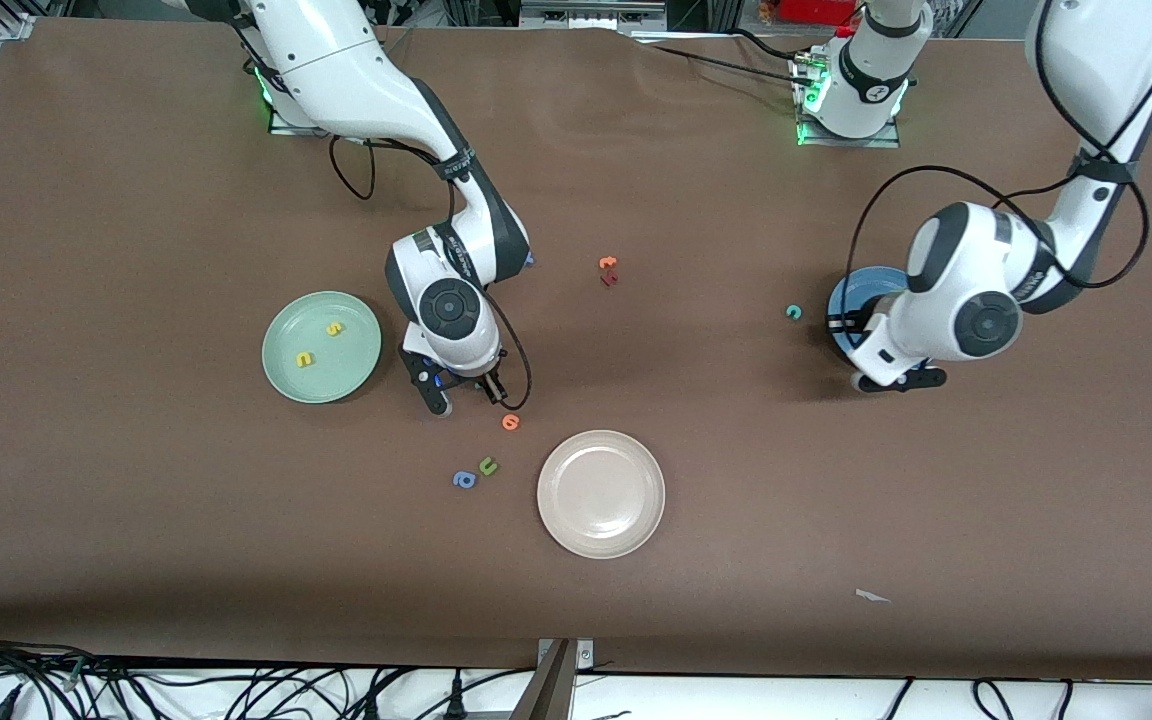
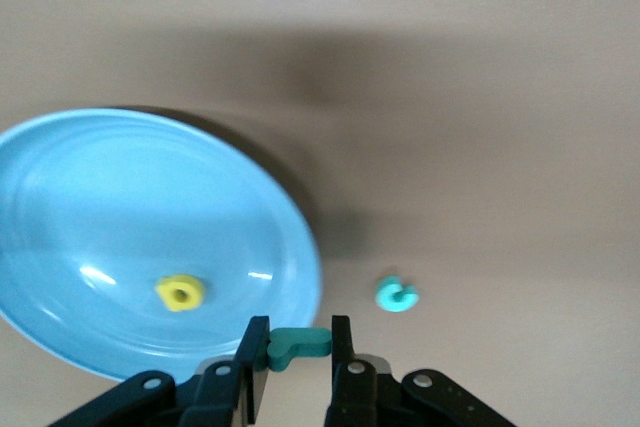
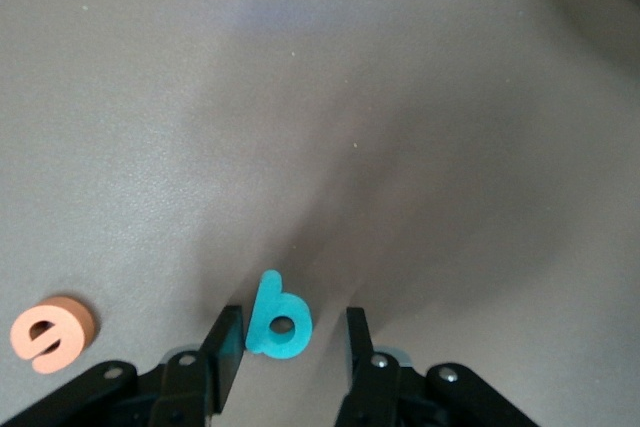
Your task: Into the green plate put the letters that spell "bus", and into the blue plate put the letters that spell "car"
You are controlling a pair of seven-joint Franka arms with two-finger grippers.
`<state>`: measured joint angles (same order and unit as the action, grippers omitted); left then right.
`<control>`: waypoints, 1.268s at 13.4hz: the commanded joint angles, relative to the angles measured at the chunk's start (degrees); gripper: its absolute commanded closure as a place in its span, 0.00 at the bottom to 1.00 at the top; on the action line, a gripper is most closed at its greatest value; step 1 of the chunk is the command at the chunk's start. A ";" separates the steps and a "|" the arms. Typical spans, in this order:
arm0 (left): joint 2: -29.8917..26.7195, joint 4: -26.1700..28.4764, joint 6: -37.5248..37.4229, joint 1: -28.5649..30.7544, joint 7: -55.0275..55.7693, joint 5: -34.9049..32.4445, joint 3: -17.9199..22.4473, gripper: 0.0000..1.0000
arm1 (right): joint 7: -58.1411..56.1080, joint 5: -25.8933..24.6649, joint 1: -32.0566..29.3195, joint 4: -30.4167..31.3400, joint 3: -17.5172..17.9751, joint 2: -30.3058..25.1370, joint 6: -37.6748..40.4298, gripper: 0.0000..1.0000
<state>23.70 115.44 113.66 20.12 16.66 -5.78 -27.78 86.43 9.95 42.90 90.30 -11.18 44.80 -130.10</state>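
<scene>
I see the round blue plate [image 2: 120,217], yellow "a" [image 2: 180,293] inside, the left gripper [image 2: 291,349] over its rim clamping the thin teal "r" [image 2: 298,344]; on open desk [image 1: 736,500] the right gripper [image 3: 285,342] jaws straddle the teal "b" [image 3: 277,318], part-open, not touching.

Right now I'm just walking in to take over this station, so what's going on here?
Two arms are sorting toy letters onto plates. The left gripper is shut on a teal "r" by the blue plate, which holds a yellow "a"; a teal "c" lies on the table beside it. The right gripper is low over the table astride a teal "b", not yet clamped. The green plate holds a yellow "u" and "s".
</scene>
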 commanded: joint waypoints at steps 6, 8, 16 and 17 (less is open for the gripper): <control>1.09 1.45 -0.10 3.18 -4.62 -1.96 -0.44 0.24 | -2.83 -0.55 0.69 -0.04 -0.77 0.21 0.02 0.77; 0.82 0.84 -0.10 2.91 -3.67 -1.87 -0.79 0.21 | -5.91 -5.27 0.61 -0.13 -2.44 -1.98 3.51 0.77; 0.91 7.32 13.57 -1.92 12.33 -1.87 -5.45 0.28 | -35.00 -5.91 0.17 11.88 -12.45 -15.86 13.84 0.81; 0.91 9.43 17.52 -1.92 13.12 -1.87 -5.45 0.28 | -38.32 -5.91 0.17 15.57 -13.60 -17.88 12.26 0.81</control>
<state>25.31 120.46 124.93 17.96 27.33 -6.59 -33.25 53.06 4.43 42.69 96.39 -23.54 32.90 -114.11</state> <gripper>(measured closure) 0.278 0.722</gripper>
